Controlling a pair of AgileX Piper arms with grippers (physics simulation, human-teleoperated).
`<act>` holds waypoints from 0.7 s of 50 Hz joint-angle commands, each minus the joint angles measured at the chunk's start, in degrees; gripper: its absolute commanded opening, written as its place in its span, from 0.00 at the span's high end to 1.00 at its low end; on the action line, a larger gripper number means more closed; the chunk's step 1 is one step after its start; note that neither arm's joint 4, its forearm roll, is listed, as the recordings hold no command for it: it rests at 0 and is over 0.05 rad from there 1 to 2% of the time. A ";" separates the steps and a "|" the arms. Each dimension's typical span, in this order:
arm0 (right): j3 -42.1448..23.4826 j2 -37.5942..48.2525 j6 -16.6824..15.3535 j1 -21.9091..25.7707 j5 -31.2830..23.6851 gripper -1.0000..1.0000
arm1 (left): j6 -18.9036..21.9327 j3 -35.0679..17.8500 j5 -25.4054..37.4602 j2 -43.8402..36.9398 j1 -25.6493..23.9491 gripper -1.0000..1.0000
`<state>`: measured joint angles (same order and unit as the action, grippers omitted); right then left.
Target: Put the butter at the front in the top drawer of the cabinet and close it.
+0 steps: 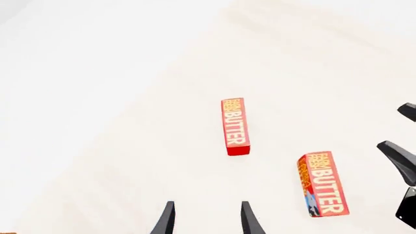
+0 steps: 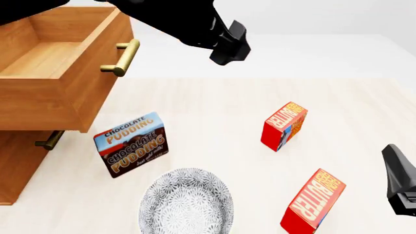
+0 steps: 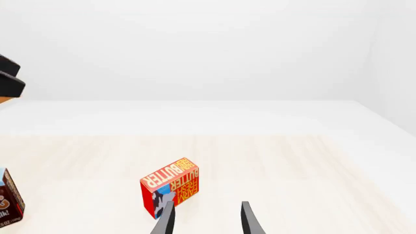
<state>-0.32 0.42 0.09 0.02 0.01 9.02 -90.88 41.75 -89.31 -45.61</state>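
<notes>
Two red butter cartons stand on the table. The front butter (image 2: pixel 313 201) is near the table's front edge; in the left wrist view it (image 1: pixel 323 183) shows its orange-and-blue side. The other butter (image 2: pixel 285 126) (image 1: pixel 235 126) (image 3: pixel 170 192) stands farther back. The cabinet (image 2: pixel 19 165) is at the left, and its top drawer (image 2: pixel 65 92) is pulled open and looks empty. My left gripper (image 2: pixel 231 46) (image 1: pixel 208 219) is open and empty, high above the table's far middle. My right gripper (image 2: pixel 398 178) (image 3: pixel 206 219) is open and empty, just right of the front butter.
A blue-and-brown Chocolate Pudding box (image 2: pixel 130 145) stands right of the cabinet. A grey patterned bowl (image 2: pixel 187 202) sits at the front, left of the front butter. The lower drawer's brass handle (image 2: pixel 50 140) shows under the open drawer.
</notes>
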 commanded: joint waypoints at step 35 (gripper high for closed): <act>0.05 -0.05 -0.01 0.00 0.01 0.00 | -7.56 -10.41 -11.01 -20.82 -4.76 0.00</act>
<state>-0.32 0.42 0.09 0.02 0.02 2.89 -100.88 33.50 -108.01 -50.05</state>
